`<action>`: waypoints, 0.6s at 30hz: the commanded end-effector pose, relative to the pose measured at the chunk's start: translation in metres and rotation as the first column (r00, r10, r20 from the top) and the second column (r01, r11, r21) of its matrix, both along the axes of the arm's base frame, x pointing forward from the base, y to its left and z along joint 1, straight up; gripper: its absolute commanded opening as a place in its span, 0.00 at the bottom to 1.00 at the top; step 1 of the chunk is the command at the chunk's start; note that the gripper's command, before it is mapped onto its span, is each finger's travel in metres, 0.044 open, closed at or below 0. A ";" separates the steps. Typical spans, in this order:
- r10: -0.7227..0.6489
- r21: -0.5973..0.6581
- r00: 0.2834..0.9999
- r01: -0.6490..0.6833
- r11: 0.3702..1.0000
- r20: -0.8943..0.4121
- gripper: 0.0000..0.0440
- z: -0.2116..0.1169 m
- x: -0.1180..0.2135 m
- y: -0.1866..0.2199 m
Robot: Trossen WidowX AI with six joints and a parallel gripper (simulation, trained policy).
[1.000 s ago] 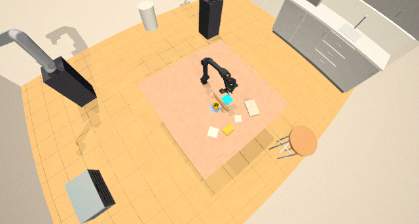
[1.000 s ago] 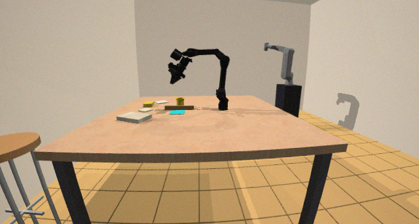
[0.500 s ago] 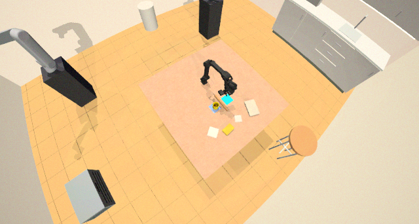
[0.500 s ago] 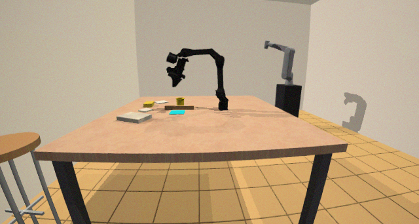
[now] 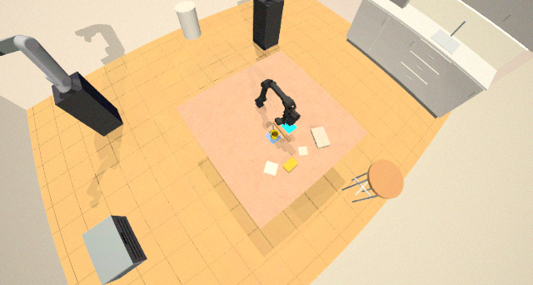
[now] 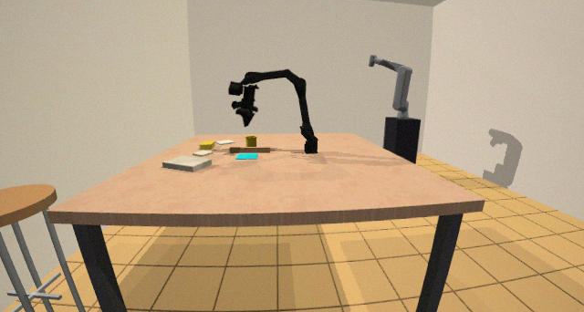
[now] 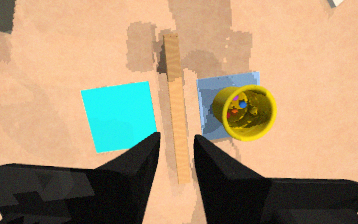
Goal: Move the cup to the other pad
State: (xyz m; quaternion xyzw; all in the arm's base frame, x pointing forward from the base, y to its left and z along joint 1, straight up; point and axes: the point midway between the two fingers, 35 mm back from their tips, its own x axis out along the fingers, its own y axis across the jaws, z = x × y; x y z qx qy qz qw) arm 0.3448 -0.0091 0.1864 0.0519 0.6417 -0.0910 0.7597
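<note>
The round, smooth yellow cup (image 5: 274, 134) (image 6: 251, 141) (image 7: 250, 113), marbles inside, stands on the blue pad (image 5: 270, 138) (image 7: 209, 131). A wood-grained bar (image 5: 282, 132) (image 6: 250, 150) (image 7: 176, 110) separates it from the flat, straight-edged cyan pad (image 5: 289, 127) (image 6: 246, 156) (image 7: 118, 116). My gripper (image 5: 285, 123) (image 6: 246, 125) (image 7: 177, 139) hovers above, holding nothing, fingers partly open with a gap between.

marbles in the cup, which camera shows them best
The wrist view: it looks into the yellow cup, where small coloured marbles show. The top view shows the cup's opening too small to tell marbles; the exterior view shows only its outside.
</note>
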 end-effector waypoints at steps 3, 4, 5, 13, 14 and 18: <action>0.014 -0.019 0.998 -0.015 1.000 -0.061 0.27 -0.011 -0.003 -0.012; 0.015 -0.021 0.997 -0.017 1.000 -0.071 0.28 -0.013 -0.004 -0.015; 0.017 -0.023 0.997 -0.019 1.000 -0.079 0.28 -0.015 -0.004 -0.017; 0.029 -0.034 0.991 -0.034 0.999 -0.131 0.33 -0.035 -0.007 -0.035; 0.031 -0.034 0.990 -0.036 0.999 -0.136 0.34 -0.038 -0.007 -0.038; 0.040 -0.035 0.987 -0.046 0.998 -0.158 0.36 -0.050 -0.008 -0.046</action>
